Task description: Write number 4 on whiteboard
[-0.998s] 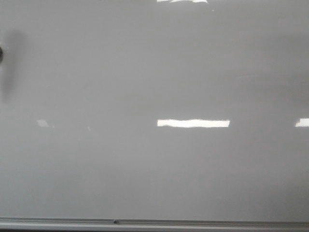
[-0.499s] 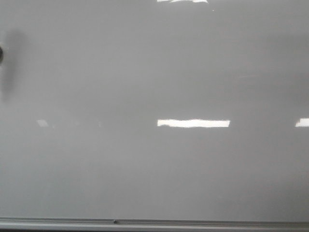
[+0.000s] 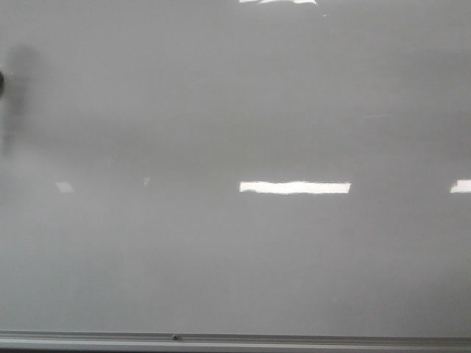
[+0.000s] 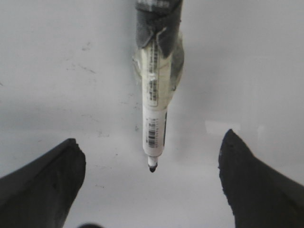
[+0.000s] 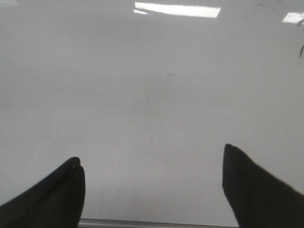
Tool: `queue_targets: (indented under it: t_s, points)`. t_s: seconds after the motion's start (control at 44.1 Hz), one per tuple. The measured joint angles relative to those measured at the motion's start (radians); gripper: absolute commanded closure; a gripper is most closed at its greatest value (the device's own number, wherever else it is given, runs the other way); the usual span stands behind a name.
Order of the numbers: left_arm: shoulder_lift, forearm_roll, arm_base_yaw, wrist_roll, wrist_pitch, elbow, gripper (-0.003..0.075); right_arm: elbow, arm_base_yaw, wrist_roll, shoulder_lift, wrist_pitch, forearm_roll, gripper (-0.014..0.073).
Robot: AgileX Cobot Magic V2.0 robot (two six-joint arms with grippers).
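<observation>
Barely altered over the last second: only a faint glint [image 3: 146, 180] drifted on the whiteboard [image 3: 235, 257], with no stroke of the number 4 visible anywhere. Showed the left pincer [image 4: 151, 137] spread wide, gripping nothing, the taped-on marker [image 4: 154, 109] pointing between its fingers at the board, tip contact impossible to tell. Showed the right pincer [image 5: 151, 152] equally wide and empty, so probably writing not yet begun.

Both grippers look the same tbh: left gripper [image 4: 151, 183] and right gripper [image 5: 152, 187] each show two matte black, wedge-shaped fingers tapering to blunt tips. No markings or screws visible.
</observation>
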Motion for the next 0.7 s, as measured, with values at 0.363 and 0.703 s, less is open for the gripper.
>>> queue_targets:
  t_s: [0.363, 0.703]
  points:
    - [0.102, -0.002, 0.0, 0.0, -0.121, -0.005, 0.0173, 0.0, 0.0, 0.0, 0.0, 0.0, 0.0, -0.0019]
    - [0.116, -0.002, 0.0, 0.0, -0.129, -0.005, 0.0537, 0.0, 0.0, 0.0, 0.0, -0.017, 0.0, -0.0019]
